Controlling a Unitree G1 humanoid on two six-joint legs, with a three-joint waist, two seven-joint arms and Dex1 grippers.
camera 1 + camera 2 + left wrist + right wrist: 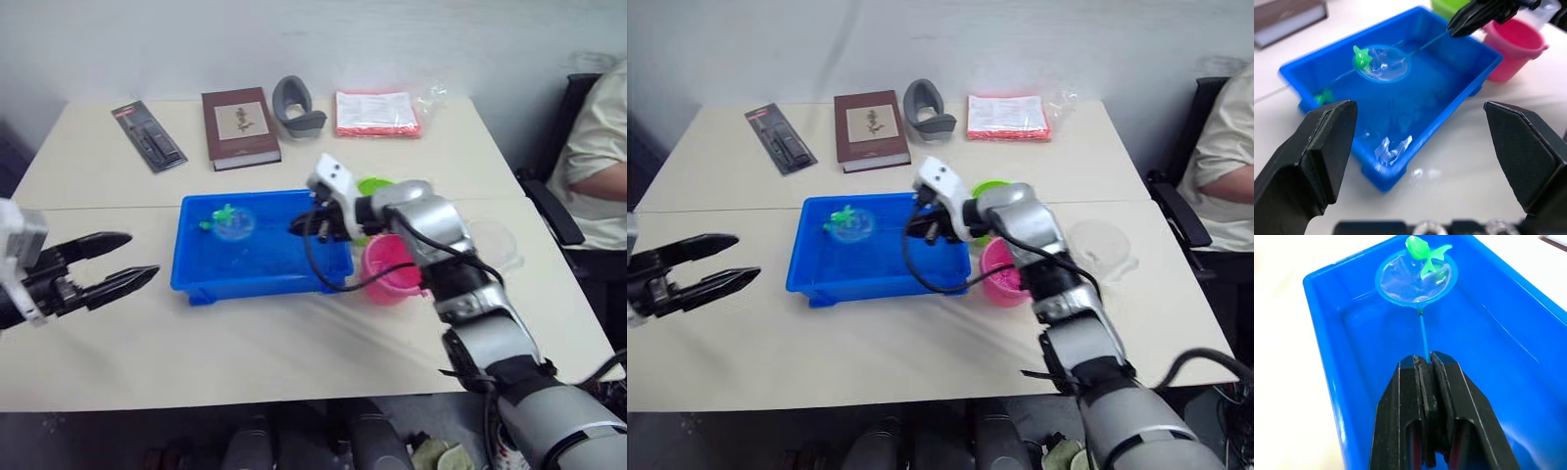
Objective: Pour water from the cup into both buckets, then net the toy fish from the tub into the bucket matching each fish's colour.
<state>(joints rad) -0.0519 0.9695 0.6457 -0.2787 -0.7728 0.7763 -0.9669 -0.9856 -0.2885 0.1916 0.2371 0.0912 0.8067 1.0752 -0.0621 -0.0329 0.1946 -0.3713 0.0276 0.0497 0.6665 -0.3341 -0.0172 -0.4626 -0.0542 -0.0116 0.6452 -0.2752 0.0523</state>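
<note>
The blue tub (pixel 263 266) sits mid-table. My right gripper (pixel 1425 360) reaches over its right end, shut on the thin handle of the net (pixel 1415 279). The net's blue hoop is held above the tub's floor near the far left corner. A green toy fish (pixel 1422 249) rests on the hoop's far rim, partly over the mesh. A second green fish (pixel 1325 96) lies by the tub's left wall. The pink bucket (pixel 392 272) and the lime green bucket (pixel 376 184) stand right of the tub. The clear cup (pixel 490 241) is right of the pink bucket. My left gripper (pixel 139 257) hovers open, left of the tub.
At the table's far side lie a brown book (pixel 240 127), a grey curved object (pixel 297 106), a red-and-white packet (pixel 377 113) and a black packaged tool (pixel 149 137). A person (pixel 598 157) sits at the table's right end.
</note>
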